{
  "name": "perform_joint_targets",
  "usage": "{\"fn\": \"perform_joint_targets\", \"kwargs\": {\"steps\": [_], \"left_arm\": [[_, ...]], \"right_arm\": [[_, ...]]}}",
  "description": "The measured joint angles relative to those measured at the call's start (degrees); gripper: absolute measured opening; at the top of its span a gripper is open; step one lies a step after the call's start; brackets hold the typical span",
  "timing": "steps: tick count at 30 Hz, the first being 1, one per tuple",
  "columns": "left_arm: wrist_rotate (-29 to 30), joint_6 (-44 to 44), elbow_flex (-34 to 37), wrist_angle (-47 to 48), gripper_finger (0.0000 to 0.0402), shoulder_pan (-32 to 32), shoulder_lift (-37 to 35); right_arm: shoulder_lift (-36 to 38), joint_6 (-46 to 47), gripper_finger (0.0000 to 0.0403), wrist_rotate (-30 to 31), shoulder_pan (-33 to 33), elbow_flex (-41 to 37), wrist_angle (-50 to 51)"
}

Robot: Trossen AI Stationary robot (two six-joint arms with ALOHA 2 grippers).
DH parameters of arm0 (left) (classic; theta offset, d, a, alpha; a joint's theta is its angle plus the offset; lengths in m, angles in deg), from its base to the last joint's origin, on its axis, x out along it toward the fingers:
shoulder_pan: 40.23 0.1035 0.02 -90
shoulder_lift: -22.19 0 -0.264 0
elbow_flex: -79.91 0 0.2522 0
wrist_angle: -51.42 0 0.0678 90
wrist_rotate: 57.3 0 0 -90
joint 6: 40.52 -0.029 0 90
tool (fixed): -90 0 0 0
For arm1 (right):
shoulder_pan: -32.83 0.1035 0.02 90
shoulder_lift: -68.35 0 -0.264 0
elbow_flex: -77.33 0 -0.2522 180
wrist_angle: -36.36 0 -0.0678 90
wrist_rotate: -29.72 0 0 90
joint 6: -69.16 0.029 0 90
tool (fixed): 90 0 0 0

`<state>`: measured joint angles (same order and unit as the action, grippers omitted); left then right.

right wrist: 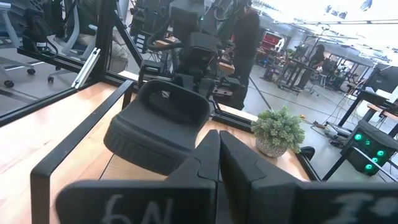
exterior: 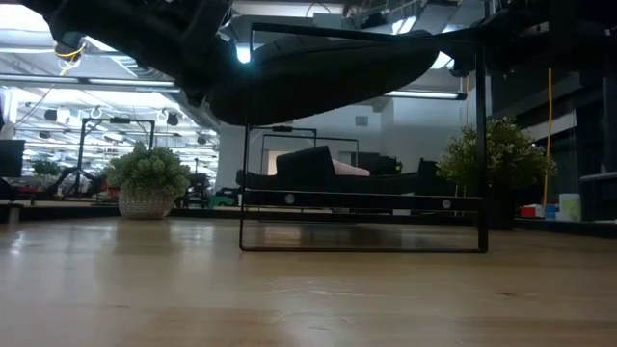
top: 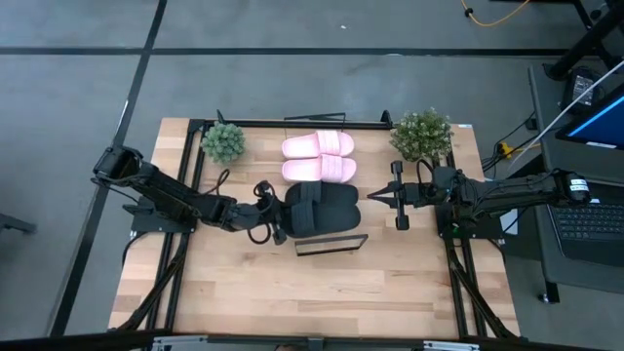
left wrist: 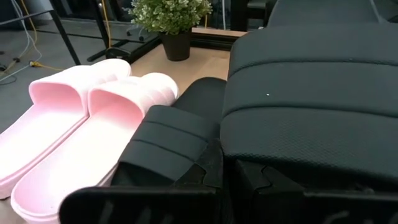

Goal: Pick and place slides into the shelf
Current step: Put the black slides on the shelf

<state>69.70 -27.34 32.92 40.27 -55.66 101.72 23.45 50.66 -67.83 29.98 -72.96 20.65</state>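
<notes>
Writing is scarce: only white hand-drawn marks on the right arm's own hardware in its wrist view, too smeared to read, and no brand shows on any slide.

The left gripper (top: 276, 222) is clamped on one black slide (top: 330, 221) at its end and holds it off the table. The low view shows it hanging in the air above the shelf (top: 331, 246), whose dark frame stands as an upright rectangle with a crossbar. The second black slide (top: 325, 198) lies just beside it, and the two pink slides (top: 319, 157) lie side by side beyond that, toward the table's far edge. All four are lined up between the frame's two ends.

The right gripper (top: 369, 196) hovers near the black pair with its fingers pressed together, holding nothing.

A potted plant (top: 223, 142) stands at the far left corner and a second plant (top: 421, 135) at the far right — both clear of the slides. The table (top: 292, 292) is pale wood planking. Grey floor with dark lines surrounds it, and a laptop (top: 595, 222) sits off to the right. Beyond the table the room has benches, strip lights and a person (right wrist: 245, 37) standing in dark clothes.
</notes>
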Motion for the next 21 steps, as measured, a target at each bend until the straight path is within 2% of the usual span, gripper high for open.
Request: {"fn": "perform_joint_targets", "kwargs": {"steps": [15,21], "left_arm": [[-1.6,2.5,0.0,0.5,0.0000,0.5,0.1],[-1.7,3.3,0.0,-1.4,0.0000,0.4,3.8]], "right_arm": [[0.0,0.0,0.0014,0.0,0.0,0.0,-0.1],[0.0,0.0,0.0014,0.0,0.0,0.0,-0.2]]}}
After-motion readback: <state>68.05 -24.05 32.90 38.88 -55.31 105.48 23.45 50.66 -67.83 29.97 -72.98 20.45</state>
